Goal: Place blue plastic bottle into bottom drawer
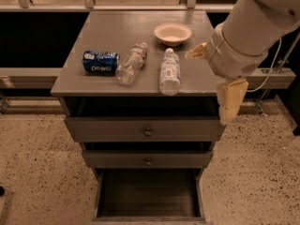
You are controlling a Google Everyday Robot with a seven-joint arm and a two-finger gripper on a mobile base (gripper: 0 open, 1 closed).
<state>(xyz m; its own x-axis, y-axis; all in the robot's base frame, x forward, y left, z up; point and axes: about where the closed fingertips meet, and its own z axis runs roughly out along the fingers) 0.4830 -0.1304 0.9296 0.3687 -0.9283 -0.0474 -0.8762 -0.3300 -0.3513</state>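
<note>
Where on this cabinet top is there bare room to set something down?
Back left corner, behind the Pepsi can and left of the bowl. Open bottom drawer is bare. Crowded: the front, with slim bottle and blue plastic bottle; the gripper, jaws open, hangs at the right edge.

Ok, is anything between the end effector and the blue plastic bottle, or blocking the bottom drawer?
Nothing visible. The end effector hovers at the right edge of the tabletop, only bare surface between it and the blue plastic bottle. The bottom drawer stands open below, nothing visible inside it.
</note>
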